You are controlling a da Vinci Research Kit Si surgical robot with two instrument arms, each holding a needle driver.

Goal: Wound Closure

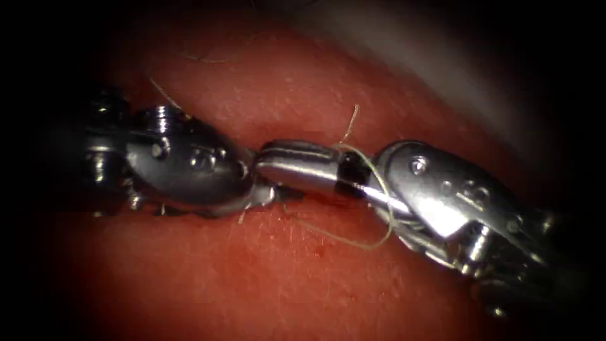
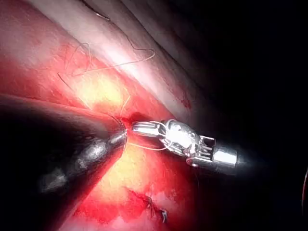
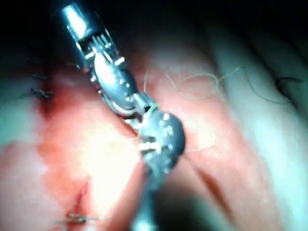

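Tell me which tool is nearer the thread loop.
Right. The thread loop drapes around the right tool behind its jaws; the left tool sits left of it, tip-to-tip with the right.

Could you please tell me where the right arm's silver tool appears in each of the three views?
Endoscope: the right arm's silver two-jawed tool enters from the right, jaws shut, tip to tip with the left arm's tool.
Left wrist: the bright tool facing the dark one.
Right wrist: the nearer tool.
Shared landmark: the pale thread looped around it.
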